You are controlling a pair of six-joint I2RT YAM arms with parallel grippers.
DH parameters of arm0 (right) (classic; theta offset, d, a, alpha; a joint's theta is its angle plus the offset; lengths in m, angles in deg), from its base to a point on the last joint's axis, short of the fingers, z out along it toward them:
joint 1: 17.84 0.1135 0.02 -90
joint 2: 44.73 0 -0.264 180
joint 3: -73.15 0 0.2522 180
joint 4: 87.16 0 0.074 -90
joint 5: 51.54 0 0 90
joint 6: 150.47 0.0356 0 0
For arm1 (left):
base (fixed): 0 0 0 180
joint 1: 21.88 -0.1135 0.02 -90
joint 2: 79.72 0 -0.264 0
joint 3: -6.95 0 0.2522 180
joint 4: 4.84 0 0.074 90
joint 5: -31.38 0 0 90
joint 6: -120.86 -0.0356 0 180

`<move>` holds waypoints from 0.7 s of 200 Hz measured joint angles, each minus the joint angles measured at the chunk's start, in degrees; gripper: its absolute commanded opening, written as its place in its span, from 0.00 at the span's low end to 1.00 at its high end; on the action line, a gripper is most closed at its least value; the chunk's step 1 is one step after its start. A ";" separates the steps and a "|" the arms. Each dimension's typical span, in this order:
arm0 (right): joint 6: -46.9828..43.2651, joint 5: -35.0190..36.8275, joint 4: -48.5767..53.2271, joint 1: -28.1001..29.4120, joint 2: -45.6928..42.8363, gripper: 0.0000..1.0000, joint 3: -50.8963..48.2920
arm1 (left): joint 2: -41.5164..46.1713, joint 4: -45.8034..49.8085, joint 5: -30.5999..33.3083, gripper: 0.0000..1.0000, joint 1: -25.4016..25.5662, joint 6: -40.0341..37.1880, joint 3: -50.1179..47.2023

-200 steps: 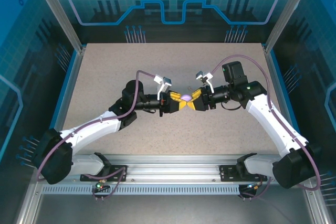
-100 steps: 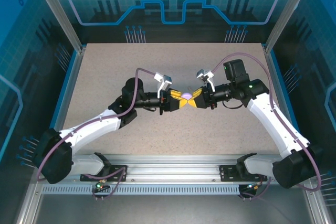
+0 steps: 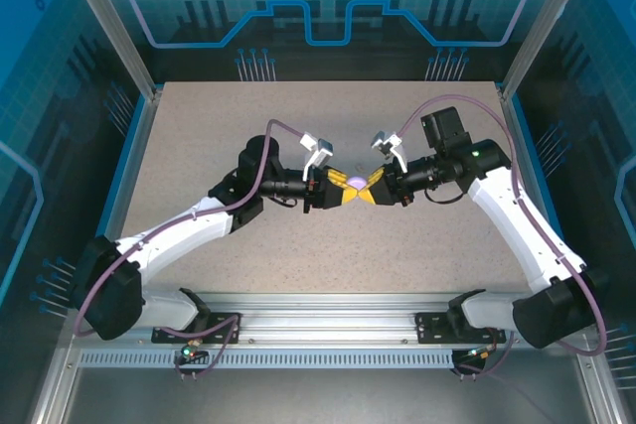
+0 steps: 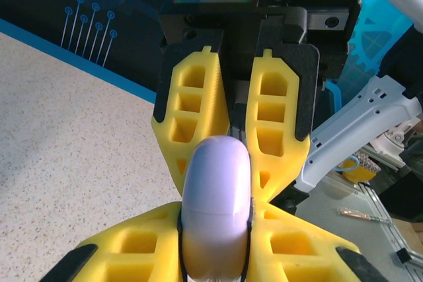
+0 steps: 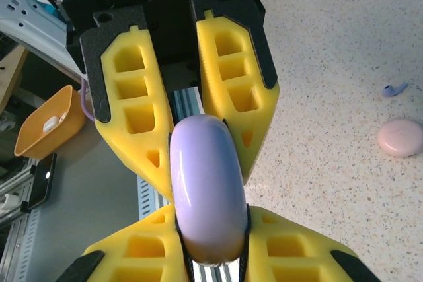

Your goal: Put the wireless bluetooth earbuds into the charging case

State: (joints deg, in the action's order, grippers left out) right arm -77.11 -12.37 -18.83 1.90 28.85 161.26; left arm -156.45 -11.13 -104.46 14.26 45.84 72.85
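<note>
The speckled beige desk point(image 3: 199, 146) carries both arms reaching inward from its near edge. The left arm point(image 3: 189, 230) and the right arm point(image 3: 517, 215) meet head-on at about the middle of the desk, a little right of centre.

The left jaws and the right jaws (all yellow, with honeycombed pockets) face each other nose to nose. Between them they hold the lilac case point(image 3: 355, 183) clear of the surface. In the left wrist view the left jaws press in on either side of this case point(image 4: 216, 209), which stands on edge, rounded and smooth. In the right wrist view the right jaws likewise pinch it point(image 5: 206, 186) from both flanks, with the left jaws closed on its far end. So each pair is clamped on the same lilac case, one at each end.

Off the desk, past the rail, sits an orange tray point(image 5: 49, 127) with something small and white in it.

A pink case point(image 5: 400, 138) lies flat on the desk. Near it, not touching, lies one purple earbud point(image 5: 394, 88), loose on the surface. Which part of the desk that is, I cannot tell.
</note>
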 measured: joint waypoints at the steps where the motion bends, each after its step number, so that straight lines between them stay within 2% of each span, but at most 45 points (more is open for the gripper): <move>1: 0.00 0.04 0.07 0.00 0.02 0.05 0.04 | -0.02 0.07 -0.04 0.21 0.00 0.00 0.04; 33: -1.11 1.16 2.12 0.26 0.28 0.03 1.18 | -0.15 1.79 -0.57 0.22 0.00 -0.96 0.81; 49: -1.55 1.53 2.86 0.46 0.50 0.02 1.84 | -0.15 2.25 -0.63 0.26 0.00 -1.62 1.09; 70: -1.95 2.05 3.50 0.76 0.81 0.00 2.27 | -0.17 3.23 -0.81 0.27 0.00 -1.90 1.40; 140: -2.51 3.10 4.61 1.40 1.18 0.00 3.13 | -0.37 5.11 -1.51 0.31 0.02 -2.49 1.95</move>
State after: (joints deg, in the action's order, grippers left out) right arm -79.63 -9.27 -14.22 3.30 30.03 164.39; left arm -156.82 -6.02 -105.97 14.29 43.35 74.79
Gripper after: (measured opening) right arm 0.187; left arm 0.307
